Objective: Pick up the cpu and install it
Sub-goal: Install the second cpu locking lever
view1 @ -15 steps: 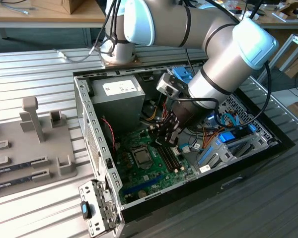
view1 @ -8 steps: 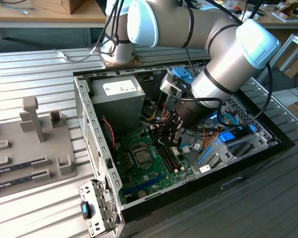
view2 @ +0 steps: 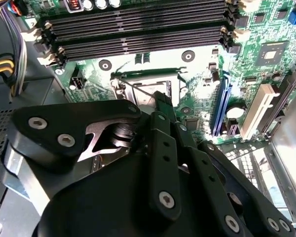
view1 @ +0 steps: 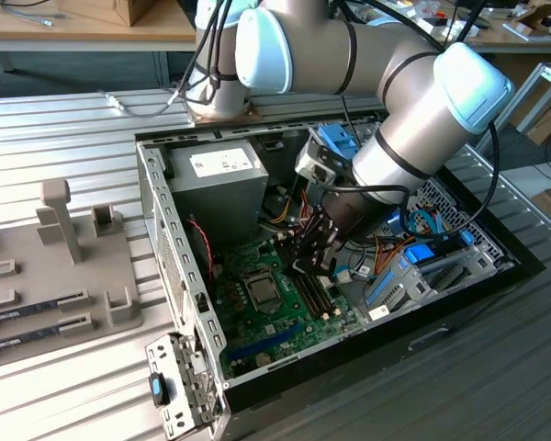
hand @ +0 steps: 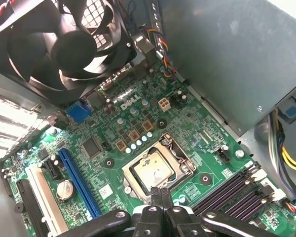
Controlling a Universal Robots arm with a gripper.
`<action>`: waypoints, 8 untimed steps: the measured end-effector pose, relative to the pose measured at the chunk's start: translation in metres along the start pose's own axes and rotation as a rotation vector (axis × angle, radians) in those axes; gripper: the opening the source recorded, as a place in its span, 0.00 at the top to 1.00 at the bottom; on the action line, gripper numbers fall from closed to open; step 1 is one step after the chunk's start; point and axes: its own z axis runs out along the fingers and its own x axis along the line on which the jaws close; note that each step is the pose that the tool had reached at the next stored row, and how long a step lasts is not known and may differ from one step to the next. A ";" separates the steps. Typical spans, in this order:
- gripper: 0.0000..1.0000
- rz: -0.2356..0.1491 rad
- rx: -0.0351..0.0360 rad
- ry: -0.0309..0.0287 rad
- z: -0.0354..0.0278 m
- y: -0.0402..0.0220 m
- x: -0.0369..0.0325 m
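Cpu: the cpu (hand: 155, 171) already sits flat inside the socket frame (hand: 176, 150) on the green motherboard (hand: 113, 133).
Gripper: the gripper (hand: 160, 195) hangs just beside the socket, fingers pressed together, holding nothing.
Left to do: the frame looks not clamped down yet.

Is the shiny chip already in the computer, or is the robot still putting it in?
Looks nearly done: the cpu already lies inside the socket frame on the motherboard. The tool hangs just above the socket's edge, fingers together, carrying nothing. The thin latch lever appears unfastened, so locking the chip down seems left.
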 end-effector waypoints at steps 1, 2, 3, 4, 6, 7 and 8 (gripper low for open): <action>0.89 -0.001 0.0004 0.0012 0.0009 -0.0004 -0.0001; 0.89 -0.001 0.0007 0.0019 0.0013 -0.0006 -0.0002; 0.89 -0.001 0.0010 0.0026 0.0017 -0.0007 -0.0002; 0.89 -0.002 0.0014 0.0034 0.0021 -0.0008 -0.0002; 0.89 -0.002 0.0027 0.0057 0.0025 -0.0010 -0.0003; 0.89 -0.002 0.0028 0.0058 0.0025 -0.0010 -0.0003; 0.89 -0.003 0.0029 0.0058 0.0026 -0.0011 -0.0002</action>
